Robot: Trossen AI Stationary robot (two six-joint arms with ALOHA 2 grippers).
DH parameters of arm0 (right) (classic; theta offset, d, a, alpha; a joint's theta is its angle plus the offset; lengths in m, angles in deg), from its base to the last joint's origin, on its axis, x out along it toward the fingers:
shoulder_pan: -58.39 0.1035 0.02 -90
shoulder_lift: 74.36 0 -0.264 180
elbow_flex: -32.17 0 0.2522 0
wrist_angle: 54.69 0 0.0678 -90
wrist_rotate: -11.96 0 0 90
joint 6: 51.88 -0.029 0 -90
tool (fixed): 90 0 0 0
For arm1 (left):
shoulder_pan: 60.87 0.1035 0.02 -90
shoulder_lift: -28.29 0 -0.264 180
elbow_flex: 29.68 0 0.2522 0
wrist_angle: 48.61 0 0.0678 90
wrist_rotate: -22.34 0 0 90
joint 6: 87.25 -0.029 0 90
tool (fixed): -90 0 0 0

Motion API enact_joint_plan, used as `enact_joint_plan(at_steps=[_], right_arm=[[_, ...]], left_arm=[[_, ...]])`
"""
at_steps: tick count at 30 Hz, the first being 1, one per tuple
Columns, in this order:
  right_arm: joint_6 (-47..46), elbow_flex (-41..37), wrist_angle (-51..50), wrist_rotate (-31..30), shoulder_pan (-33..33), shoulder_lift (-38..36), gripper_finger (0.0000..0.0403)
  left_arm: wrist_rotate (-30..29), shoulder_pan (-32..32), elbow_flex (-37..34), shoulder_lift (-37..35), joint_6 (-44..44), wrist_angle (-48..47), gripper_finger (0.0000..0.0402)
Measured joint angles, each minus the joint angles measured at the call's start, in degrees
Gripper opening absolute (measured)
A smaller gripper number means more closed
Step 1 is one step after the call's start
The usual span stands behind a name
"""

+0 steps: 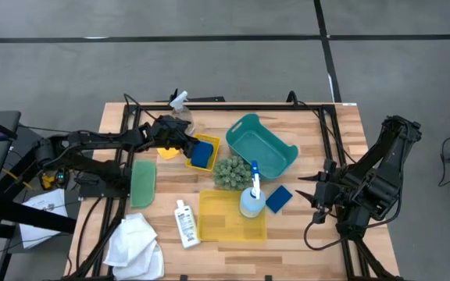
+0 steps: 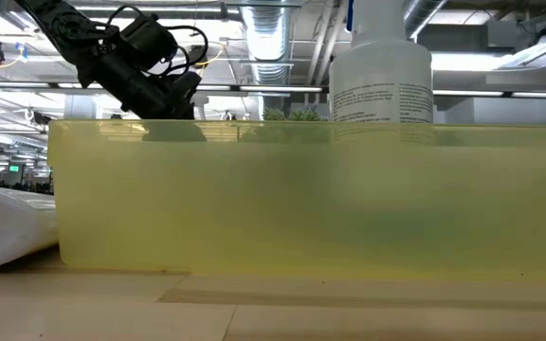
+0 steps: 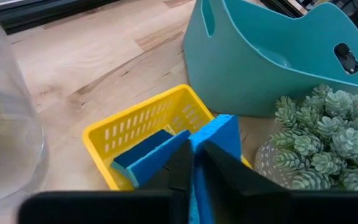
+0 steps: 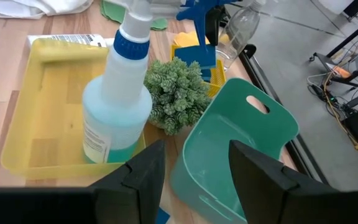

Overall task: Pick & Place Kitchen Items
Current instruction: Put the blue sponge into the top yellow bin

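Observation:
In the left wrist view my left gripper (image 3: 194, 171) is shut on a blue sponge (image 3: 219, 134) over a small yellow basket (image 3: 142, 121). More blue sponge (image 3: 143, 158) lies inside that basket. In the high view the gripper (image 1: 184, 144) sits at the basket (image 1: 209, 143), left of the teal basket (image 1: 260, 144). My right gripper (image 4: 197, 174) hangs open above the teal basket's near-right side (image 1: 307, 191), with nothing between its fingers. A blue spray bottle (image 1: 252, 195) stands in a flat yellow tray (image 1: 233, 222). Another blue sponge (image 1: 278, 198) lies beside it. My left gripper pinches the blue sponge between its two fingers, on the sponge's broad faces near its closer end (image 3: 197, 152). The fingers slant down from the table's left side. The sponge stands on edge and sticks out past the fingertips over the yellow basket. The fingers hide its lower end.
A clear spray bottle (image 1: 180, 105) stands at the far edge behind the yellow basket. A potted green plant sits between the baskets and the tray. A green piece (image 1: 143, 183), a small white bottle (image 1: 186, 222) and white cloths (image 1: 135, 242) lie at the near left.

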Motion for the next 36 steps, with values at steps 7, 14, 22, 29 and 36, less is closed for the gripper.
enact_joint_plan(at_steps=[7,14,22,29,36], right_arm=[[0.00,0.00,0.16,0.00,0.00,0.00,0.0168],[-0.02,0.00,0.18,0.04,0.00,0.00,0.0168],[-0.02,0.00,0.18,0.07,0.00,0.00,0.0168],[-0.04,0.00,0.41,0.24,0.06,0.00,0.0168],[-0.04,0.00,0.42,0.24,0.13,0.00,0.0168]], left_arm=[[0.11,0.00,0.00,-0.01,0.09,1.05,0.0003],[0.13,-0.07,0.00,-2.68,1.46,2.23,0.0001],[-1.77,-2.88,-0.01,-2.44,3.06,2.34,0.0001],[-3.57,-4.22,-0.50,-2.46,3.28,3.21,0.0000],[-5.33,-4.22,-4.02,-2.46,4.34,5.53,0.0000]])
